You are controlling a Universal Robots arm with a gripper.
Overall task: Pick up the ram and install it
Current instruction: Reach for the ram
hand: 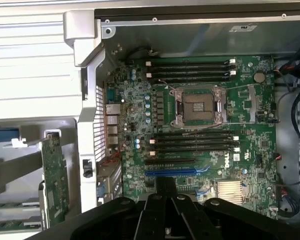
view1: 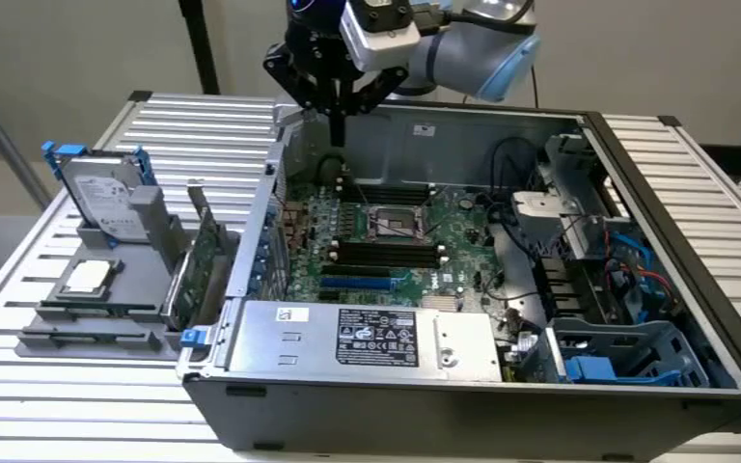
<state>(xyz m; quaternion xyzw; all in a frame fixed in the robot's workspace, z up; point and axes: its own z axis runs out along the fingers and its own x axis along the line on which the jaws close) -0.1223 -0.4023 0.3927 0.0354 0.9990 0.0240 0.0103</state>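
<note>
Apparently our gripper (view1: 340,138) hangs empty, jaws drawn together, above the motherboard (hand: 200,150). Well aside from them, beyond the case wall (view1: 267,217), the ram (view1: 201,270) stands on edge in its holder (view1: 100,323), which we judge leaves its top edge graspable.

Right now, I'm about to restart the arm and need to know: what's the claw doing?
Claw: closed, seemingly empty, hovering over the open computer case.

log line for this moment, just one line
gripper | above motherboard in open pc case | memory slots look empty
</note>
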